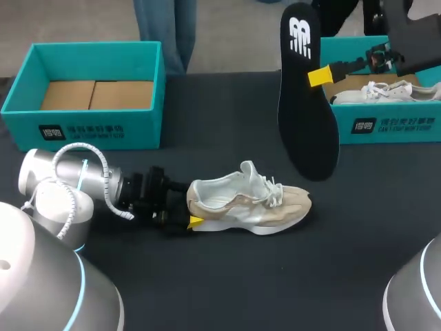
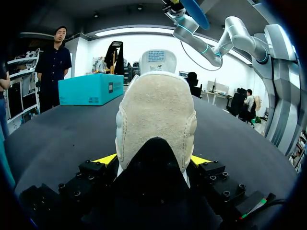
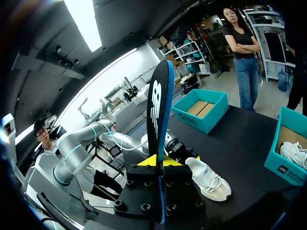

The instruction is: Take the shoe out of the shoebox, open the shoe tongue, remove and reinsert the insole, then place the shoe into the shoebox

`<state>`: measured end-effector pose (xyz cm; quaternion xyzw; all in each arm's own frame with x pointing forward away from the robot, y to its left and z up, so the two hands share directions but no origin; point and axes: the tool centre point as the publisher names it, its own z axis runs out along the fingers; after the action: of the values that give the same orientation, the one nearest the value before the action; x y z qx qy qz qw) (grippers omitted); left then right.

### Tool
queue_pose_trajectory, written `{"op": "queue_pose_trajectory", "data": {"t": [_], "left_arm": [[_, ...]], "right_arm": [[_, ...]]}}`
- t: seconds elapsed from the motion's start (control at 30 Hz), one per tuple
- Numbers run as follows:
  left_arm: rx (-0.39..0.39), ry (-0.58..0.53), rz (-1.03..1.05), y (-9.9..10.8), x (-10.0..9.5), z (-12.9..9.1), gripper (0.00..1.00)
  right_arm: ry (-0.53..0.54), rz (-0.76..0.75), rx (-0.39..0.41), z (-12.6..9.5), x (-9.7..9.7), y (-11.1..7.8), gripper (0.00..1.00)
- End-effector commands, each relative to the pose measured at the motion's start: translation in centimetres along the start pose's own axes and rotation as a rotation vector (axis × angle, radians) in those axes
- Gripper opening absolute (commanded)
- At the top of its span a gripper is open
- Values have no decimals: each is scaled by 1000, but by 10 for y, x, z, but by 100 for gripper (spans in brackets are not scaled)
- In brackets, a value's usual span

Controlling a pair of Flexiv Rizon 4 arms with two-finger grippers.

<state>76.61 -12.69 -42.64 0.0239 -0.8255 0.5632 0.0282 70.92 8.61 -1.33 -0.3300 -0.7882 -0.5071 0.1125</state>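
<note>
A beige and white shoe point(image 1: 248, 203) lies on its sole in the middle of the black table. My left gripper point(image 1: 189, 221) is shut on its heel. In the left wrist view the suede heel point(image 2: 156, 115) fills the gap in the gripper point(image 2: 153, 159), touching both yellow fingertips point(image 2: 105, 159). My right gripper point(image 1: 318, 76) holds the black insole point(image 1: 306, 103) upright in the air, above and to the right of the shoe. In the right wrist view the insole point(image 3: 158, 110) stands on edge in the shut gripper point(image 3: 157, 162), with the shoe point(image 3: 208, 179) on the table below.
An empty teal shoebox point(image 1: 89, 89) stands at the back left. A second teal shoebox point(image 1: 386, 124) at the back right holds another white shoe point(image 1: 386, 89), just behind my right gripper. A person stands beyond the table's far edge.
</note>
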Motion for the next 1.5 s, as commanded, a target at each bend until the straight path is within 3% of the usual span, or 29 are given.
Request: {"op": "queue_pose_trajectory", "data": {"t": [0.03,0.43,0.5,0.53,0.57,0.7,1.0,1.4,1.5], "left_arm": [[-3,0,0,3,0,0,0],[-3,0,0,3,0,0,0],[-4,0,1,2,1,-1,24],[-9,-2,-3,2,1,-1,44],[-12,-4,-5,1,2,-2,100],[-18,-2,-4,-2,6,-4,100],[-118,-1,-19,-10,12,-21,100],[-352,68,-54,-15,8,-43,100],[-329,53,-49,-17,8,-49,100]], "right_arm": [[-1,1,1,1,-1,0,0],[-1,1,1,1,-1,0,0],[-1,1,1,1,-1,0,0],[-1,1,1,1,-1,0,0],[-1,1,1,1,-1,0,0],[-1,1,1,1,-1,0,0],[-1,1,1,1,-1,0,0],[-1,1,1,1,-1,0,0],[-1,1,1,1,-1,0,0]]}}
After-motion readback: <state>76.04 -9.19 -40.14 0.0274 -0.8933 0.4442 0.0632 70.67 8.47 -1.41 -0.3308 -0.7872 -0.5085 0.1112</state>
